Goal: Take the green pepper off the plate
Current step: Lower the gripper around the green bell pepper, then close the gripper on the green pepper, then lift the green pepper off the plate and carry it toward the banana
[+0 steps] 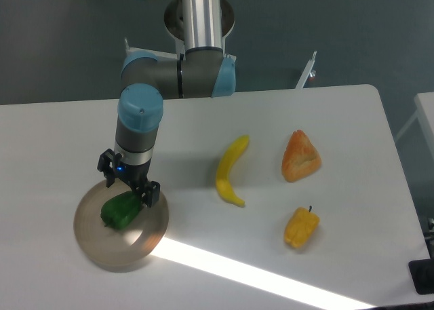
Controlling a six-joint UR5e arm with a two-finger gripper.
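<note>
On plate (pixel 102 245), your green pepper (pixel 121 210) lies long axis near-left to far-right; hand (pixel 129 186) just above, finger spacing unclear.

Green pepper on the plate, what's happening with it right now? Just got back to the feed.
The arm's end effector is down over the green pepper, which lies on the plate at the table's front left. The fingers look to be at the pepper's upper end, but whether they have closed on it can't be told from this view. The pepper doesn't look lifted yet. A banana, a yellow-orange pepper and an orange wedge-shaped item sit off to the right, untouched.
</note>
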